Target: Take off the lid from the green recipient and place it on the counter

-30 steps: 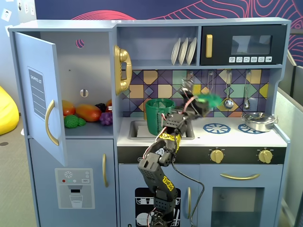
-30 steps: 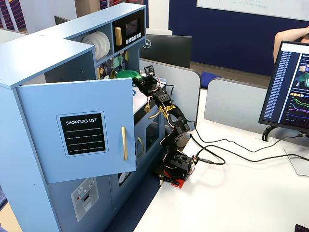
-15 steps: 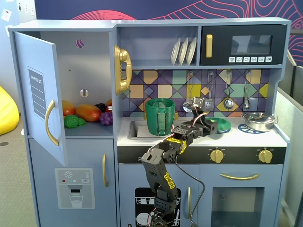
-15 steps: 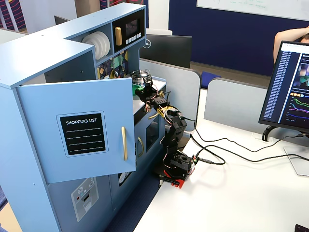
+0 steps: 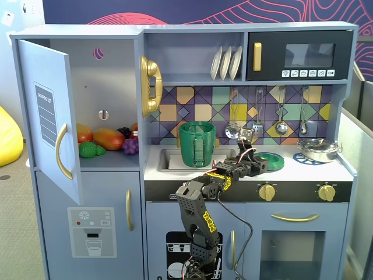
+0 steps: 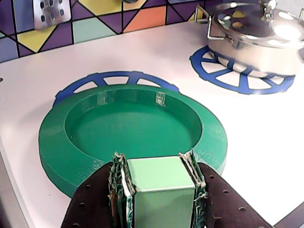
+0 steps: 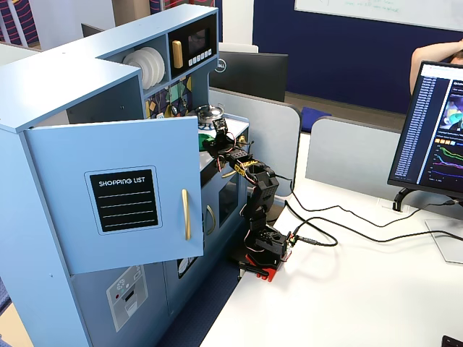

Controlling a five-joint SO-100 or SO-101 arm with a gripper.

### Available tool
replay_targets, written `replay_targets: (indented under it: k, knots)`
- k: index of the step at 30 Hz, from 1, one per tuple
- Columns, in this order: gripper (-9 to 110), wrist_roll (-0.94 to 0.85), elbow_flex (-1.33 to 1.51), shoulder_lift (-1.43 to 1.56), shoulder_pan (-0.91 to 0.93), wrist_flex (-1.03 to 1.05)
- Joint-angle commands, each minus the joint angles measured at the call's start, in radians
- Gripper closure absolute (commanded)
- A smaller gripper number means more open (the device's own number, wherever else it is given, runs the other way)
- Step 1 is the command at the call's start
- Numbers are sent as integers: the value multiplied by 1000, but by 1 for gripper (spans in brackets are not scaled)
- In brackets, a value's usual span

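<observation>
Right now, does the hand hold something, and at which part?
Yes. The hand grips the green lid by its square knob; the lid sits on the counter.

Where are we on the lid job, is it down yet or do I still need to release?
Done: the lid is off the green recipient, which stands open by the sink, and it lies flat on the counter over a blue burner ring. In hand: the gripper is clamped on the lid's square knob in the wrist view. Left: open the jaws and pull the arm back.
</observation>
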Motion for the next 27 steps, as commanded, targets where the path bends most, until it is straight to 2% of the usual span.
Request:
replay_targets:
  k: [1,4,8,14,21,27]
  knots:
    - [80,43,-11,23,12,-35]
    - [72,58,-37,48,3,-38]
    - [71,46,-78,155,-6,37]
    - [75,37,-43,503,-94,423]
    - [82,11,252,871,-238,744]
    - [87,49,400,1022,-405,976]
